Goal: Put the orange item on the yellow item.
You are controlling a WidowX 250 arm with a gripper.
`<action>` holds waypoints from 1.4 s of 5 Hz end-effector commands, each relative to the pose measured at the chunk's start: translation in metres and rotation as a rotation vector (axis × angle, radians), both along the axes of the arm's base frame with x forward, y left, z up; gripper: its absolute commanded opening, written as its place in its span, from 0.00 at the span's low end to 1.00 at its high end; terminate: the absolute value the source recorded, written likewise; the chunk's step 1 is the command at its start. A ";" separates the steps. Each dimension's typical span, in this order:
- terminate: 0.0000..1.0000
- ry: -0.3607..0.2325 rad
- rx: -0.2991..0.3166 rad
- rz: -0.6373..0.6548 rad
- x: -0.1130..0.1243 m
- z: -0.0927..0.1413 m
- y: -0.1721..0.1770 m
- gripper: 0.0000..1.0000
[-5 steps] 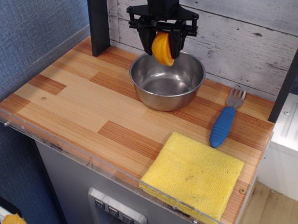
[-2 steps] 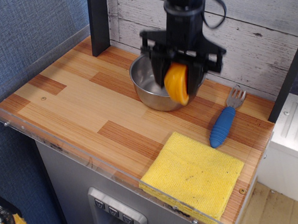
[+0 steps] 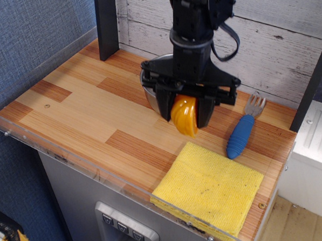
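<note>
Over the wooden surface [image 3: 80,108] the end effector [image 3: 184,115] hung clamped on the orange item [image 3: 184,116] — held aloft in front of the steel bowl [image 3: 150,82], just short of the yellow item [image 3: 208,189]. Light, rigid, probably slick plastic — squeezing rind and flat face looked sound. Farther right lay a blue-handled fork [image 3: 241,134].

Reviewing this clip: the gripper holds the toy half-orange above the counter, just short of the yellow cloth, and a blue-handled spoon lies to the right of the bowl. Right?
One slip: the blue-handled utensil is a fork, its tines visible in the observation.image view. The gripper does hold the toy half-orange just short of the yellow cloth, beside the steel bowl.
</note>
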State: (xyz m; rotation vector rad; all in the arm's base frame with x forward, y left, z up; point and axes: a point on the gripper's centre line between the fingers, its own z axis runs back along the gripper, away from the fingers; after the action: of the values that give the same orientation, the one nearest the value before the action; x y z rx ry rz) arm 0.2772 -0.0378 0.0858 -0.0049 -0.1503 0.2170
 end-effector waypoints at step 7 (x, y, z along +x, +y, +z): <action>0.00 0.103 0.053 -0.021 -0.024 -0.048 -0.047 1.00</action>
State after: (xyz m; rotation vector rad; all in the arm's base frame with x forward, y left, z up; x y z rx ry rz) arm 0.2496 -0.0828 0.0296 0.0703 -0.0252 0.1821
